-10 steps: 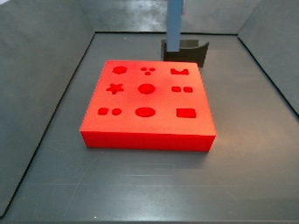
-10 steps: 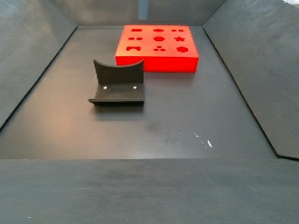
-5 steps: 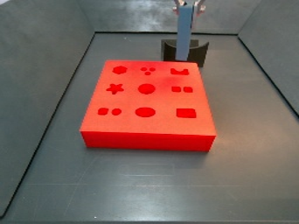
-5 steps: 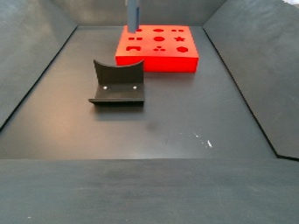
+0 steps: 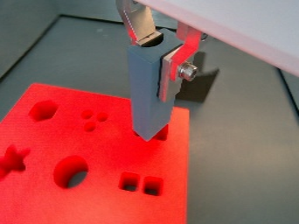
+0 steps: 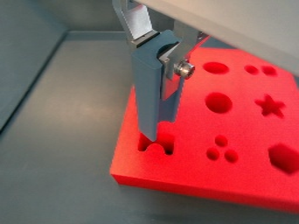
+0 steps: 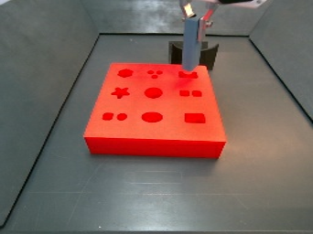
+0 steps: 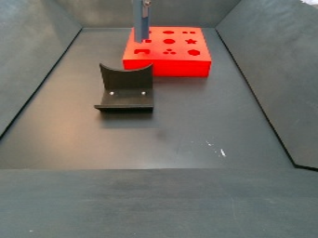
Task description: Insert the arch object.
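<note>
The arch object (image 5: 152, 87) is a tall blue-grey piece, and my gripper (image 5: 162, 48) is shut on its upper end and holds it upright. It shows in both wrist views (image 6: 152, 96) and both side views (image 7: 191, 44) (image 8: 141, 23). The red block (image 7: 153, 114) with shaped holes lies on the floor. The piece's lower end is a little above the arch-shaped hole (image 6: 159, 146) in a back corner of the block (image 6: 233, 140). It has not entered the hole.
The dark fixture (image 8: 125, 89) stands on the floor apart from the red block (image 8: 168, 56); in a side view it is just behind the block (image 7: 206, 53). Grey walls ring the floor.
My gripper has moved the arch piece a little way over the block and lowered it toward the arch-shaped hole.
</note>
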